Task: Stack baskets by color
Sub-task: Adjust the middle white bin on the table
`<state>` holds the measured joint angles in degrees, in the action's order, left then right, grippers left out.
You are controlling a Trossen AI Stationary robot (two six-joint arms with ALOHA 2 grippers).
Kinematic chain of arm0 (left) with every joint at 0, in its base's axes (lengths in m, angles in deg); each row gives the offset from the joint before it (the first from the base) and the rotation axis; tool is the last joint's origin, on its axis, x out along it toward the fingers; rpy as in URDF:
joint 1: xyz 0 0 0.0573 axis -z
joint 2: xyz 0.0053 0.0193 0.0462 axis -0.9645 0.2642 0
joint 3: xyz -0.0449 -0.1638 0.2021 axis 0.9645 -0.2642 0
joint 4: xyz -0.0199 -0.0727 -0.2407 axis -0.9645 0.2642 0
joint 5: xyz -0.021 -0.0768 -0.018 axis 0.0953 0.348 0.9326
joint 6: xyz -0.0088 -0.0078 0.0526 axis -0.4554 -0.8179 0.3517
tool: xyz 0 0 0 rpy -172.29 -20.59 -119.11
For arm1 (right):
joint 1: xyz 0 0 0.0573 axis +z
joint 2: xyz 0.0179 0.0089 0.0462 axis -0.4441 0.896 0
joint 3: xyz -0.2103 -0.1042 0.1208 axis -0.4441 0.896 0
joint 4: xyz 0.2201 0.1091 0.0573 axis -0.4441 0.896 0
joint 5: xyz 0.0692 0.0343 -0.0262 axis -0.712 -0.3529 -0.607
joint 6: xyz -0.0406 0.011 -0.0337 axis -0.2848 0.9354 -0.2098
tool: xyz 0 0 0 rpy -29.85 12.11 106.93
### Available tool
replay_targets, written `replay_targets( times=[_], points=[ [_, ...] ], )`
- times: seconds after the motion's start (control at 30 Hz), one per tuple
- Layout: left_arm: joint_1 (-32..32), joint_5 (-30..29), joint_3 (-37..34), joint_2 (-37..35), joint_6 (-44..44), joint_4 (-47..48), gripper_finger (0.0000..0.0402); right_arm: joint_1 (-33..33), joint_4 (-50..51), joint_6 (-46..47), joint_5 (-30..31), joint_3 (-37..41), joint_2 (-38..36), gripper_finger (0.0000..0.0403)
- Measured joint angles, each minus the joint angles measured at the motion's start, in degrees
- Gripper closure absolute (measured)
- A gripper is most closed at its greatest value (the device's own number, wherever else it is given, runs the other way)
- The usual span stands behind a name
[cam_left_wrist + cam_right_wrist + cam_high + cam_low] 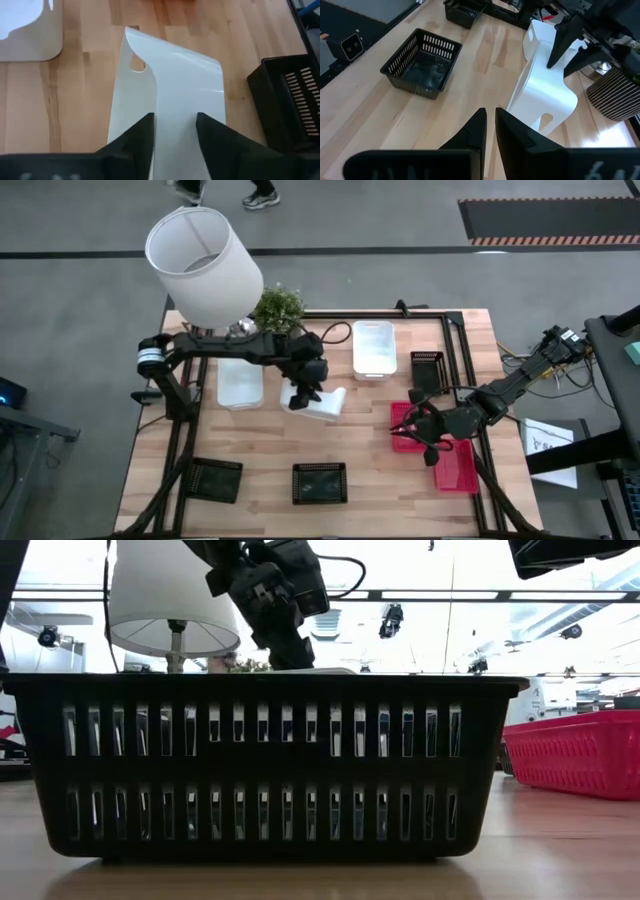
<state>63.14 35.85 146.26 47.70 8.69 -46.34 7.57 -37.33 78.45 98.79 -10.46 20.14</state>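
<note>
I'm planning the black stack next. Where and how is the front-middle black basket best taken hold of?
The black basket sits upright and open-topped, apart from its neighbours. Probably best to come straight down from above and pinch one long side wall at its rim, one finger inside, one outside; the mesh walls look thin enough.

We see the lampshade (pixel 203 265) over the table's (pixel 360 445) far-left corner, plant (pixel 278 308) just right of it. Left-centre basket (pixel 240 383) sits in front of the lampshade. Far-centre basket (pixel 373 348) sits right of the plant, far-right basket (pixel 427 368) just beside it. Tilted basket (pixel 322 404) sits mid-table, between the left-centre and far-centre ones. Near-left basket (pixel 217 479) and near-centre basket (pixel 319 483) line the front edge, apart. On the right, inner-right basket (pixel 403 425) sits in front of the far-right one, with outer-right basket (pixel 458 468) just beside it, nearer the front.
</note>
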Motion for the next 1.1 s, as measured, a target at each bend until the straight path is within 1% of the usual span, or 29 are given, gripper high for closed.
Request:
replay_targets(
  times=[0.23,0.3,0.33,0.43,0.47,0.6,0.73,0.93,1.1],
  points=[
    [2.44,0.62,0.07,-0.29,3.01,1.07,0.0384,0.02,-0.02,0.03,0.0,0.0,0.0,0.0371],
    [3.59,-1.9,-0.21,-0.28,3.26,2.17,0.0397,0.02,-0.07,0.04,0.0,0.0,0.0,0.0371],
    [4.25,-3.0,-0.39,-0.19,3.27,2.53,0.0399,0.02,-0.11,0.04,0.0,0.0,0.0,0.0371],
    [7.12,-10.94,-0.34,-0.81,2.63,1.9,0.0401,0.02,-0.35,0.35,0.0,0.0,0.0,0.0371],
    [8.09,-12.73,-0.31,-1.1,2.24,1.88,0.0401,0.02,-0.39,0.46,0.0,0.0,0.0,0.0371],
    [10.56,-15.85,-0.55,-0.9,-1.44,1.83,0.0401,0.02,-0.4,0.59,0.0,0.0,0.0,0.0371],
    [11.98,-21.08,-0.52,-1.0,-4.75,0.96,0.0401,0.02,-0.44,0.63,0.0,0.0,0.0,0.0371],
    [12.14,-28.55,-0.57,-1.11,-3.93,0.78,0.0401,0.02,-1.48,1.03,0.02,0.84,0.02,0.0371],
    [12.02,-40.76,-5.24,-1.16,-3.02,-6.16,0.0401,0.01,-8.2,0.91,0.04,4.18,0.02,0.0371]
  ],
)
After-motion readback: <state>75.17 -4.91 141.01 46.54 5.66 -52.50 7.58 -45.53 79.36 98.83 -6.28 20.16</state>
